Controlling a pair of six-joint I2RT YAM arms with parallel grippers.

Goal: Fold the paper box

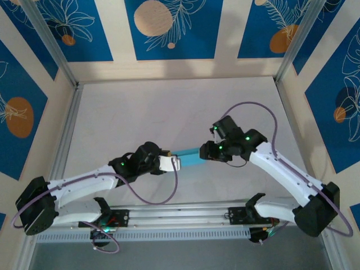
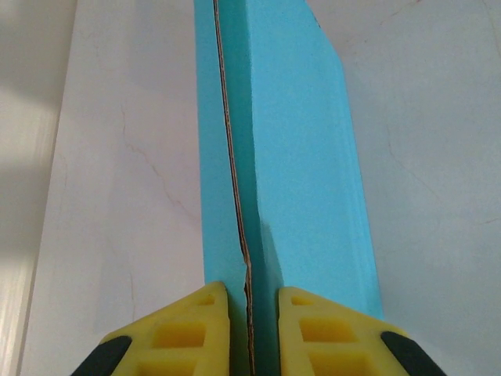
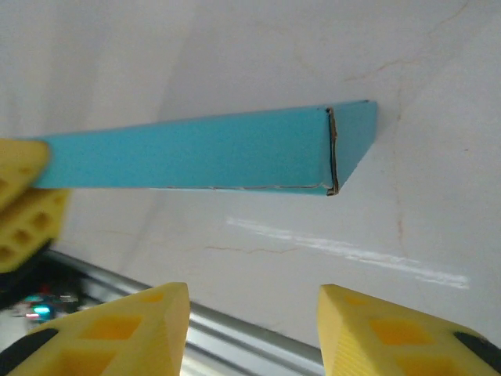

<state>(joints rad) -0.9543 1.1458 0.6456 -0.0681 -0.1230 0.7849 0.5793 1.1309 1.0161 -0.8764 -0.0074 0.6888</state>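
1. The box [image 1: 187, 155], folded shallow and light blue, lies between the two hands over the near half of the desk [image 1: 169, 101], its long side running left to right
2. The left hand [image 2: 252, 291] is narrow and clamped on the box: its yellow fingers [image 2: 196, 333] press one card wall from both sides, and a raw brown cut edge runs up between them
3. The right hand [image 3: 254, 291] stands wide with nothing in the gap; the box lies beyond its tips, apart from them
4. In the right wrist view, the box end away from the left hand shows a sharp corner with a thin dark seam, and the long lower edge is straight; I cannot tell whether that edge touches the desk
5. Bare desk stretches from the box to the far wall [image 1: 174, 67] and out to both sides
6. The metal rail [image 1: 180, 216] runs along the near edge, close behind both hands
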